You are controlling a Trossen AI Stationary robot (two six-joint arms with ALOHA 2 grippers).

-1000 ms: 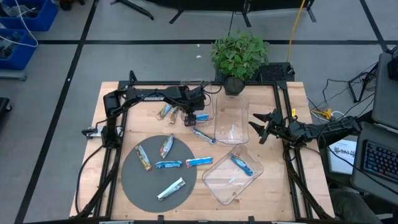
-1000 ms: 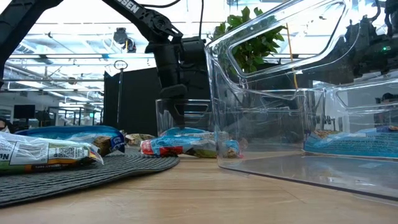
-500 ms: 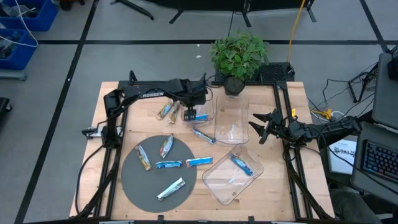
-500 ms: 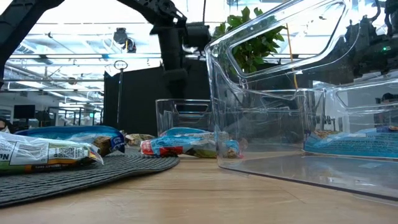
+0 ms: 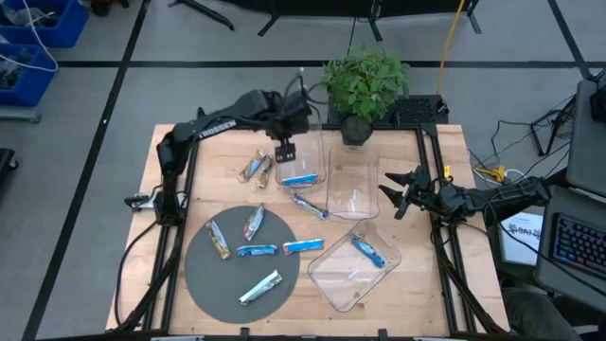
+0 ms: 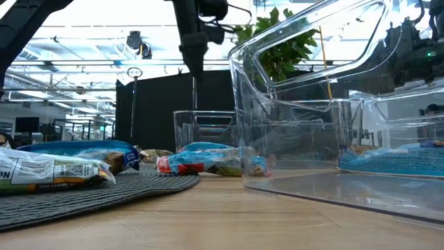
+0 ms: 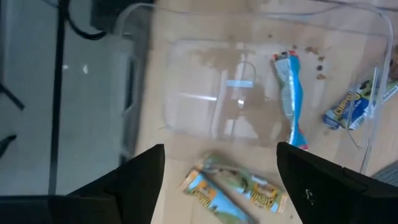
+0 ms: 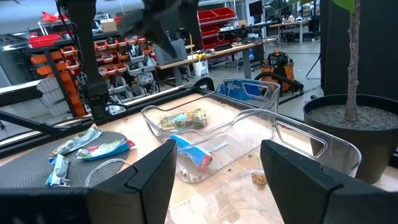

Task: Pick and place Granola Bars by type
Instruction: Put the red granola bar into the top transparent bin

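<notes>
In the low view, a granola bar (image 6: 48,170) is cut off at the edge.

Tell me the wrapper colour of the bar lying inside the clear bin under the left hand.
Bright blue foil-wrapped bar, clearest in the high view.

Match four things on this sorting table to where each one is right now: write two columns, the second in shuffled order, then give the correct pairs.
Column one:
1. left gripper
2. right gripper
3. potted plant
4. silvery-white bar

Column two:
A. at the table's far edge
B. on the round grey mat
C. above the far clear bin, jaws open, empty
D. beside the middle bin, jaws open, waiting

Pairs: 1-C, 2-D, 3-A, 4-B
</notes>
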